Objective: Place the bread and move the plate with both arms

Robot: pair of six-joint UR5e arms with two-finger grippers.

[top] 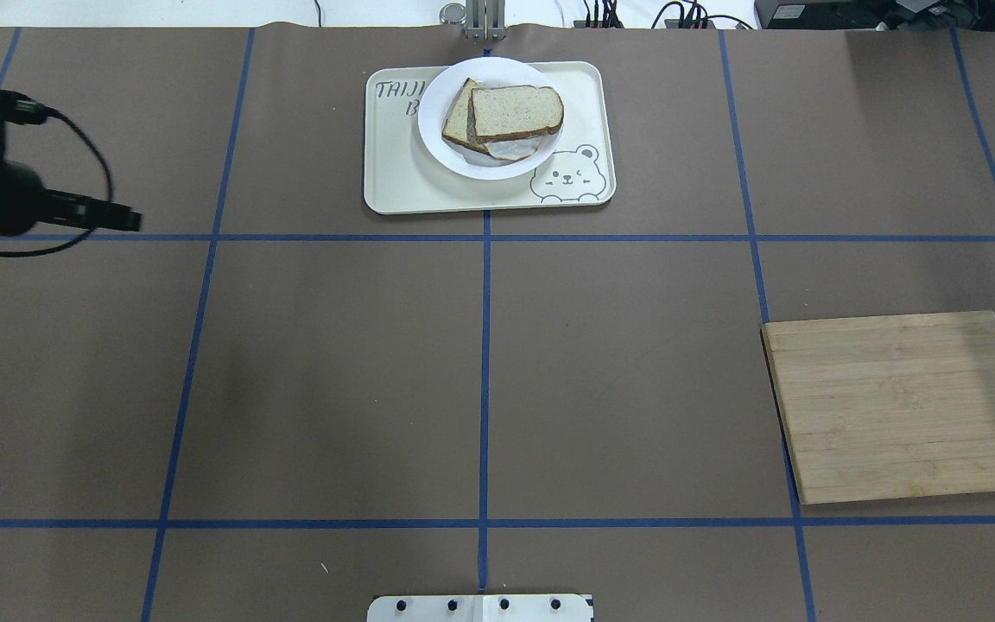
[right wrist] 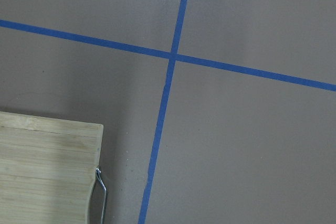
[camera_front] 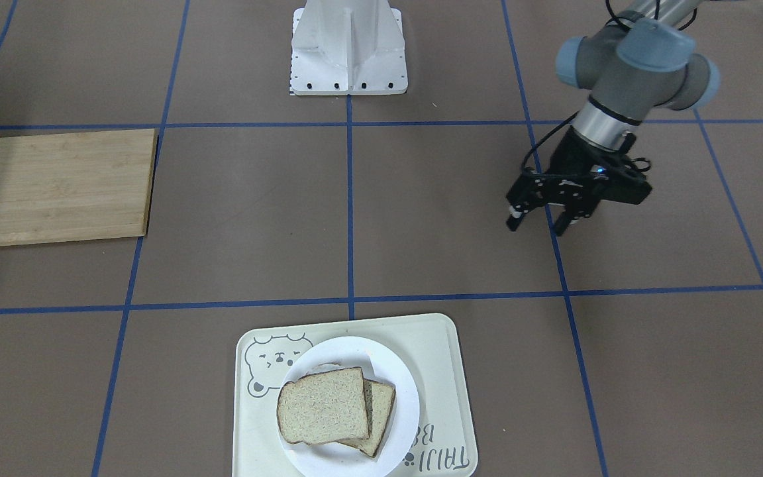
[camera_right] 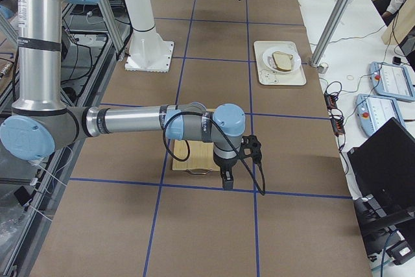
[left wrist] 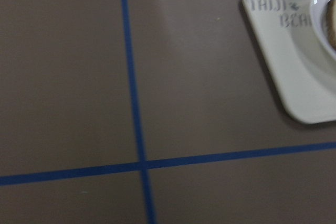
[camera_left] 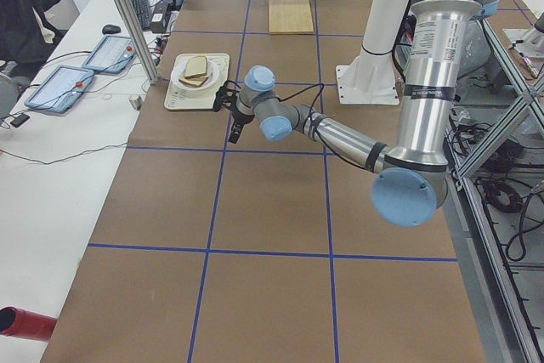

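Note:
The bread [camera_front: 322, 404] lies on top of a second slice [camera_front: 381, 414] on the white plate [camera_front: 355, 351], with egg white showing between them in the overhead view [top: 510, 149]. The plate [top: 472, 166] sits on the cream bear tray [camera_front: 434, 338]. My left gripper [camera_front: 539, 224] is open and empty, above the table, well away from the tray toward the robot's left. My right gripper [camera_right: 227, 178] hangs beside the wooden cutting board [camera_right: 194, 155]. It shows only in the exterior right view, and it is open.
The cutting board [top: 903, 406] lies on the robot's right side; its metal handle [right wrist: 101, 192] shows in the right wrist view. The tray corner [left wrist: 283, 51] shows in the left wrist view. The robot's white base [camera_front: 348, 53] stands at the table's near edge. Blue tape lines cross the brown table.

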